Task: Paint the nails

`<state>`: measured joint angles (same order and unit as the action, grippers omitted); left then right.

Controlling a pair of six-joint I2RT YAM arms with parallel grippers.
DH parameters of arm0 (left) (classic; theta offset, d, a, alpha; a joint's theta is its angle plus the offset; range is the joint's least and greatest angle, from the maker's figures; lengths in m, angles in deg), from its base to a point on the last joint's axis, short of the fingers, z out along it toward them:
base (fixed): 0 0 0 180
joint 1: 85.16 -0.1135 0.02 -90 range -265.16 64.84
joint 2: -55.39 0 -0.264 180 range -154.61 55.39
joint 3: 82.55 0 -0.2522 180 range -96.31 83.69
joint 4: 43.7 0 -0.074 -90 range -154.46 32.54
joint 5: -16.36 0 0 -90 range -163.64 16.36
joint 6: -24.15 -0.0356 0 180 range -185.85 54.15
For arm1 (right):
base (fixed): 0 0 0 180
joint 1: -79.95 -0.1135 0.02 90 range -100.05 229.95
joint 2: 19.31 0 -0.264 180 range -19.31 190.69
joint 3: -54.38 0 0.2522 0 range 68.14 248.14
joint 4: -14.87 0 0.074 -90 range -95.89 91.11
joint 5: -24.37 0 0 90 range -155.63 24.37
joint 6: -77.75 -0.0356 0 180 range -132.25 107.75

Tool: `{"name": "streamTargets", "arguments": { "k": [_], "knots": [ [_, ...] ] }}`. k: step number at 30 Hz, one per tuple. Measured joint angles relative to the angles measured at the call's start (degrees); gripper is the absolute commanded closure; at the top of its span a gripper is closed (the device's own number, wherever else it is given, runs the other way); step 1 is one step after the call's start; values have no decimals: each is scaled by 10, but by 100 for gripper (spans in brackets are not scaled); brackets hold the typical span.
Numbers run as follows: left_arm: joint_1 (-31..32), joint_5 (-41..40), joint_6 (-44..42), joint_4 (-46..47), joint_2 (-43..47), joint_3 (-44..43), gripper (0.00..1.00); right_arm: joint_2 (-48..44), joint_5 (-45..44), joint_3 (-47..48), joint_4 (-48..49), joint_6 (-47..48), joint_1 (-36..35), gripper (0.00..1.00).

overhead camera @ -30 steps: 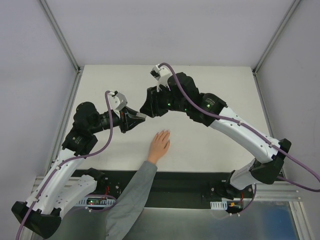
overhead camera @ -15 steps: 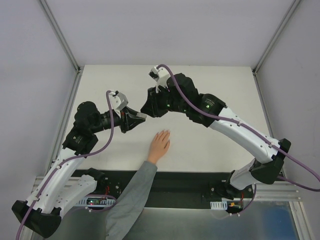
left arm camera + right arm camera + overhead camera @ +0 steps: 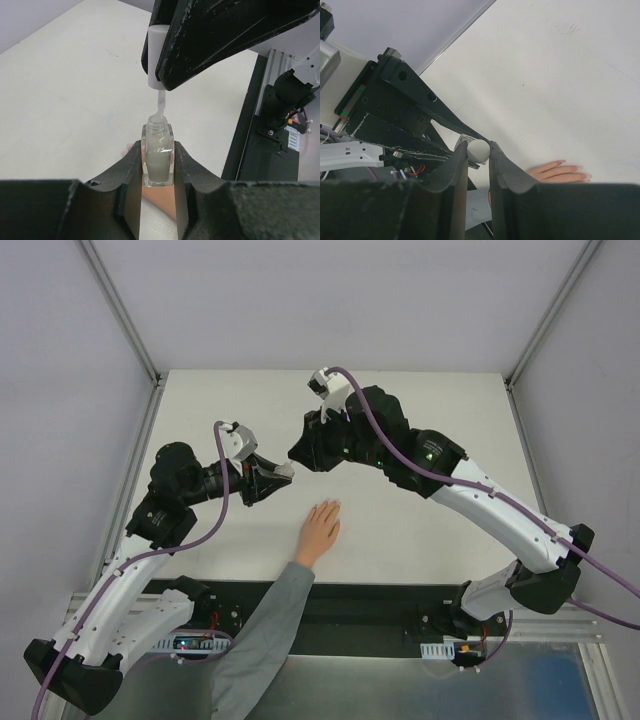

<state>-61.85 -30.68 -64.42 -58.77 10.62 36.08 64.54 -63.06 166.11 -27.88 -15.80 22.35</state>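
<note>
left arm: jaws clamped | right arm: jaws clamped | wrists close together

No legible text, label or number anywhere.

Two robot arms, the left arm and the right arm, reach over one table. There is one translucent bottle, one white cap with one brush stem, and one hand in one grey sleeve. Its nails are pink.
</note>
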Motion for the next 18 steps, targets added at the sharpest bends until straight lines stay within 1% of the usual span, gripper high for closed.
{"name": "streamTargets", "arguments": {
  "k": [18],
  "knots": [
    [0, 0, 0, 0, -1, 0, 100, 0, 32, -4, 27, -10, 0, 99]
  ]
}}
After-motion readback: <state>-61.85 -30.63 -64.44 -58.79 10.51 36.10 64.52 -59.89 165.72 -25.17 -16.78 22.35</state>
